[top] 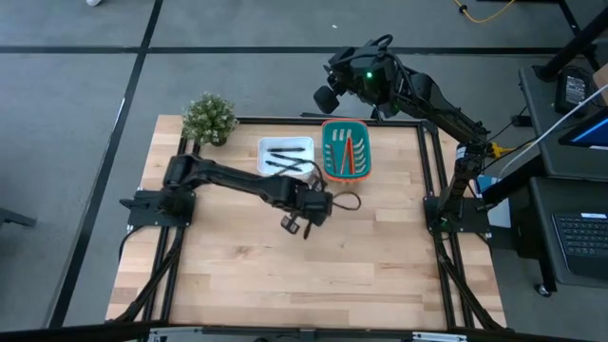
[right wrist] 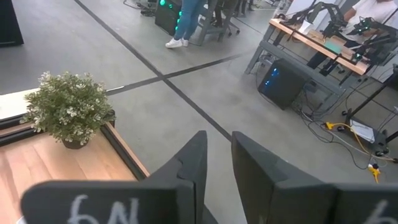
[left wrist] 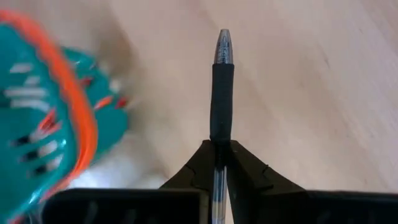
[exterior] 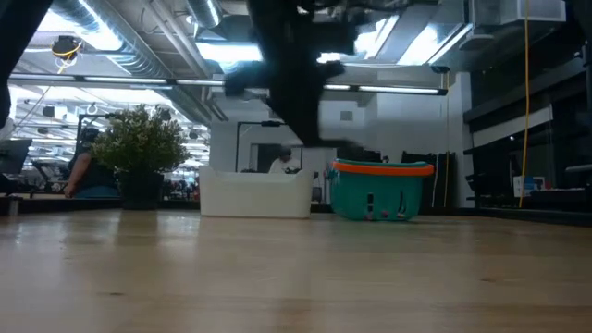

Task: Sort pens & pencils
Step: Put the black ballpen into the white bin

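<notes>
Pointing straight out from the left gripper (left wrist: 219,155), pen (left wrist: 222,87) held lengthwise.

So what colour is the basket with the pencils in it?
The basket is teal with an orange rim. The low view shows it best, beside the white tray.

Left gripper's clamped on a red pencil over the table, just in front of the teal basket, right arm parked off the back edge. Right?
Not quite: the left gripper is shut on a black pen, not a red pencil, as the left wrist view shows. The rest holds: it is just in front of the teal basket, and the right gripper waits beyond the back edge.
</notes>
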Controlling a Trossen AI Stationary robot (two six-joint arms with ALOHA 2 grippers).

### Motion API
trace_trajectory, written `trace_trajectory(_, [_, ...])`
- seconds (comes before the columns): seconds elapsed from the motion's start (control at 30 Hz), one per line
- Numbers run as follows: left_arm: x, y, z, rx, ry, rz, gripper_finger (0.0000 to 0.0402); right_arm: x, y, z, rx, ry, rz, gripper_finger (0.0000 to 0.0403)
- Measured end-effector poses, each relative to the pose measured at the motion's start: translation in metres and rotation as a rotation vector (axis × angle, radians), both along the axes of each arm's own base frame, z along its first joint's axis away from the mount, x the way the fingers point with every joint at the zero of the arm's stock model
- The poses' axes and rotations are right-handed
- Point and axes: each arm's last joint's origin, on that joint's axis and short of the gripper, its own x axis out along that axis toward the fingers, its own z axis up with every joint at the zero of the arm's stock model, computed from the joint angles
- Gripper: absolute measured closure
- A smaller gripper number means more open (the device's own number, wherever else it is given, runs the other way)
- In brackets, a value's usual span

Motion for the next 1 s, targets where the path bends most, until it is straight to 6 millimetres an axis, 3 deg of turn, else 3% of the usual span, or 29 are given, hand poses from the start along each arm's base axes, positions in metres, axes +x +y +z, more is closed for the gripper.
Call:
trace_trajectory(0.27, [-0.037,0.058,0.038,-0.012,0.026,0.239,0.0384,0.001,0.004,-0.002,0.009,0.020,0.010,0.0327])
trace_trajectory(0.53, [-0.085,0.116,0.047,-0.104,-0.037,0.385,0.0384,-0.001,0.005,-0.004,0.007,0.051,-0.003,0.0327])
trace_trajectory(0.77, [-0.102,0.150,0.027,-0.182,-0.043,0.405,0.0384,-0.001,0.004,-0.004,0.001,0.050,-0.010,0.0327])
trace_trajectory(1.0, [-0.099,0.176,0.013,-0.192,-0.114,0.398,0.0384,-0.001,0.004,-0.004,-0.008,0.065,-0.006,0.0327])
